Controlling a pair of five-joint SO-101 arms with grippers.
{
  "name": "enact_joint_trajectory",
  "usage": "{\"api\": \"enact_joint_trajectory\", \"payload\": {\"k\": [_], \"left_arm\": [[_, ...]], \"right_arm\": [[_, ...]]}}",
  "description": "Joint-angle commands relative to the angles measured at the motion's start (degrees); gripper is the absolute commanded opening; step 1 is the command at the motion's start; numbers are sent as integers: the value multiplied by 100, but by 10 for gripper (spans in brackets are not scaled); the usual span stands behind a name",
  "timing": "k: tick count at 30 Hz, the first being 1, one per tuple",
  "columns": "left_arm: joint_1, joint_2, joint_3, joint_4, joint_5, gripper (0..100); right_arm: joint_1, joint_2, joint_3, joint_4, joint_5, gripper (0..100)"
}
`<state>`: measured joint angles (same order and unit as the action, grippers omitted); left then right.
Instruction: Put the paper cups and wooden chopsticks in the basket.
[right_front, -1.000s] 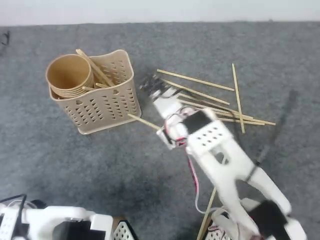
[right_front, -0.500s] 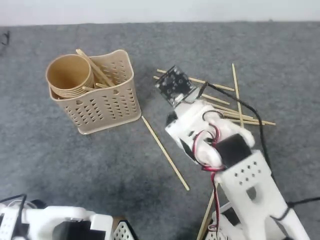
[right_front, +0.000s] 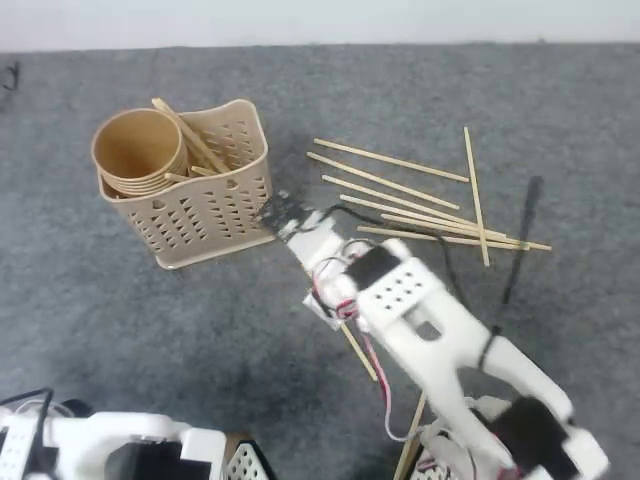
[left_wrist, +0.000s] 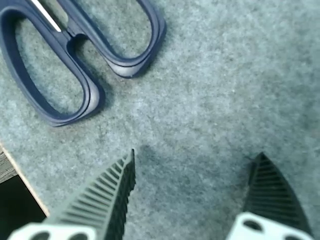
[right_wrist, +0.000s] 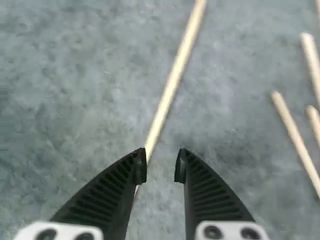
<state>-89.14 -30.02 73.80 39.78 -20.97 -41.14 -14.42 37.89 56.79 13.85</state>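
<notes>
High view first: where do the task's things stand?

On the grey mat (right_front: 120, 330) stands the basket (right_front: 200, 215), with the paper cups (right_front: 138, 150) nested inside and the leaning chopsticks (right_front: 185, 130) beside them in it. The loose chopsticks (right_front: 420, 214) lie scattered well apart from it. A stray chopstick (right_front: 362, 356) runs under the right arm (right_front: 420, 320).

And the right gripper (right_front: 281, 214)?

Low, just beside the basket's corner. From above I cannot judge its gap.

Does the right wrist view settle that?

It does. The fingertips stand a narrow gap apart, nothing between them. The stray chopstick (right_wrist: 173, 75) lies flat and runs on beneath one fingertip (right_wrist: 140, 167); contact I cannot confirm.

Left wrist view?

There the left gripper (left_wrist: 195, 172) is spread wide over bare mat, holding nothing. Dark blue scissors (left_wrist: 75, 55) lie on the mat beyond it.
</notes>
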Motion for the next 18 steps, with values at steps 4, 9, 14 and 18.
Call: {"api": "enact_joint_trajectory", "payload": {"k": [4,9,14,18], "left_arm": [[79,-132,4,-70,-53,345],[79,-132,4,-70,-62,345],[79,-132,4,-70,-62,345],[79,-132,4,-70,-62,345]], "right_arm": [[-4,1200,-325,-629,-440,102],[13,1789,-642,-541,-440,102],[-4,2053,-879,-338,-440,91],[-4,2229,-1108,-57,-440,17]]}}
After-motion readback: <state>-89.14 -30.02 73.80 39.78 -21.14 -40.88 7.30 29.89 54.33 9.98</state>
